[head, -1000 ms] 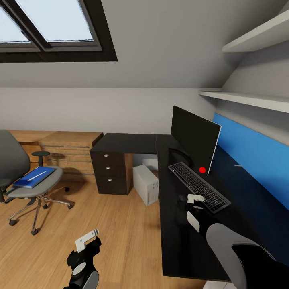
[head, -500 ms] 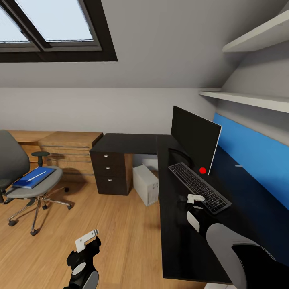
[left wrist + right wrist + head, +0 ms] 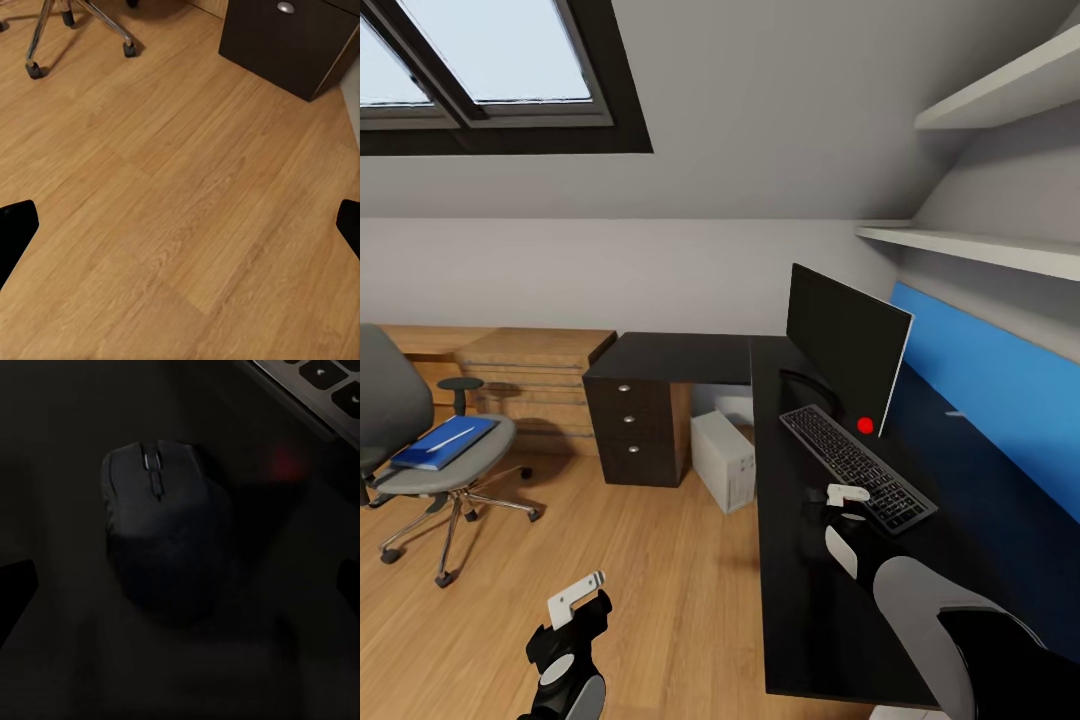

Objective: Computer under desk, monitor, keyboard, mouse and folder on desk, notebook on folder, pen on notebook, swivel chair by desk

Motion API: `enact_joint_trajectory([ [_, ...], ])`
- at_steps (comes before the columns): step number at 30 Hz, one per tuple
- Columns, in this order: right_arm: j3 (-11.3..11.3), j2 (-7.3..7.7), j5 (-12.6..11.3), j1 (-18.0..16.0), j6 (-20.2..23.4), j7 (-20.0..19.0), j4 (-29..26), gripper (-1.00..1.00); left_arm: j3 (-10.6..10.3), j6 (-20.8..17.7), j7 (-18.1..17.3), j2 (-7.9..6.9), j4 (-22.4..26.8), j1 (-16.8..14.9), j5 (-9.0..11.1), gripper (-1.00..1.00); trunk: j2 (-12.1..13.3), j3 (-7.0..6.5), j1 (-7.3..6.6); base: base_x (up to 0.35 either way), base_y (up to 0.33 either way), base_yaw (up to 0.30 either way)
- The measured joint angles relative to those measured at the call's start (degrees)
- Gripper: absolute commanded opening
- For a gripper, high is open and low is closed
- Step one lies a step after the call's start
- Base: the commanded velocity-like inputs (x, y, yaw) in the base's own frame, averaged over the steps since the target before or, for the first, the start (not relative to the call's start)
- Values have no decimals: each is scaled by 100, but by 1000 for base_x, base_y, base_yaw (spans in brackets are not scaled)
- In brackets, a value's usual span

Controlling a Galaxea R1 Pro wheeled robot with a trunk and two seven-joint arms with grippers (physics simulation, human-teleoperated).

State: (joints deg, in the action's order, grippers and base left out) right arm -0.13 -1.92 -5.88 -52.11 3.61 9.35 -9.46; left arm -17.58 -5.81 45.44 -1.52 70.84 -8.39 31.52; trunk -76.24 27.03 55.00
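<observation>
In an attic bedroom with a skylight, a long black L-shaped bench [image 3: 690, 358] with a blue back panel runs along the right wall. On it a wide black monitor [image 3: 847, 343] stands upright, and a slim keyboard [image 3: 857, 466] lies just in front of it. The right tool [image 3: 847, 503] hangs over the bench top just beside the keyboard's near end; in the right wrist view the dark mouse [image 3: 161, 529] lies on the bench directly below it, near a corner of the keyboard, with the fingertips spread wide to either side and touching nothing, so this tool is released. A light-grey computer [image 3: 723, 459] tower stands on the wooden floor under the bench, beside the drawer unit [image 3: 628, 428]. Well apart, at the far left, the grey swivel chair [image 3: 420, 450] carries the blue folder [image 3: 445, 441] on its seat, with a thin white pen [image 3: 450, 437] lying on top. The left tool [image 3: 575, 603] hangs low over bare floor, also released and holding nothing.
</observation>
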Motion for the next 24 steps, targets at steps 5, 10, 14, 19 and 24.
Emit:
enact_joint_trajectory([
  [5, 1, 0, 0, 0, 0, 0, 0, 100, 0, 6, -6, 1, -9, 0, -5, 100, 0, 0, -2, 168, 0, 0],
  [10, 1, 0, 5, 0, -4, -4, 1, 100, 0, 4, -7, -2, -16, 0, -7, 100, 0, 0, -1, 113, 0, 0],
  [14, 1, 0, 6, 0, -5, -5, 2, 100, 0, 2, -7, -6, -17, 0, -5, 100, 0, 0, 0, 27, 0, 0],
  [19, 1, 0, 9, 0, -8, -3, 6, 100, 0, 2, -7, -8, -18, 0, -7, 100, 0, 0, 0, 7, 0, 0],
  [24, 1, 0, 10, 0, -8, -4, 5, 100, 0, 7, -7, -8, -18, 0, -8, 100, 0, 0, -1, 48, 0, 0],
])
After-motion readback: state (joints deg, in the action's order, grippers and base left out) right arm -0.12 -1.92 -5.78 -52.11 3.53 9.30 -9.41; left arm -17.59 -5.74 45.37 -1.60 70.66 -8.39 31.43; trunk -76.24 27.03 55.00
